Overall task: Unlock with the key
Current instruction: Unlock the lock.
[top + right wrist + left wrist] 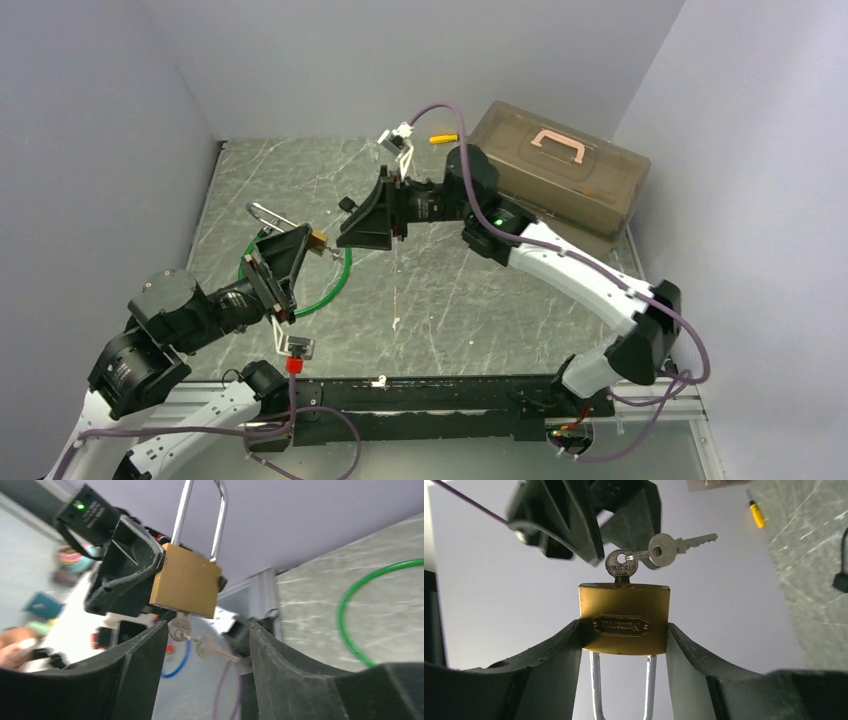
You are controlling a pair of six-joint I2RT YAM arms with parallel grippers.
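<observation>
The key (622, 565) sits shank-deep in the keyhole of the padlock (624, 617), with only its round head showing. A spare key (674, 547) dangles from it on a small ring. Its long axis runs in line with the lock body, pointing away from the shackle (595, 690) and toward the right gripper (207, 630). That gripper stands open with the head between its fingers, close to one of them (touching or not, I cannot tell). The left gripper (624, 635) clamps the padlock by its sides. The right arm is nearer the key. I judge it must close on the head and twist about that axis.
</observation>
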